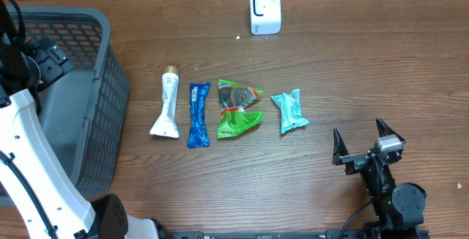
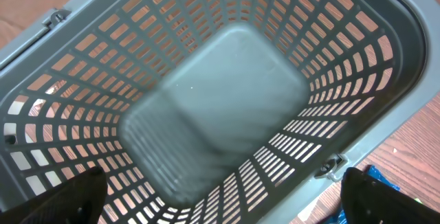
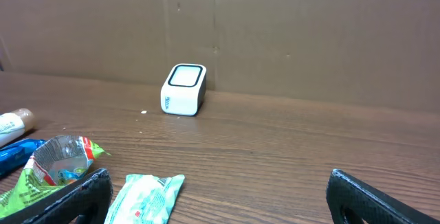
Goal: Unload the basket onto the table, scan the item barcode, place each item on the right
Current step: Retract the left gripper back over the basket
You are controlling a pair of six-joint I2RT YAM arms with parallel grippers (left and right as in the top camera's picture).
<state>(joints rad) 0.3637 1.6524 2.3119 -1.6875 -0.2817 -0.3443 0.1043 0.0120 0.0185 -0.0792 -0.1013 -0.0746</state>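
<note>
Four items lie in a row mid-table: a white tube, a blue packet, a green packet and a teal packet. The white barcode scanner stands at the back edge and also shows in the right wrist view as the scanner. My right gripper is open and empty, low at the front right, with the teal packet clear of its fingers, off to the left. My left gripper hangs open and empty over the grey basket.
The grey slatted basket fills the table's left side, with nothing visible inside it. A cardboard wall closes off the back behind the scanner. Bare wood lies between the item row and the scanner.
</note>
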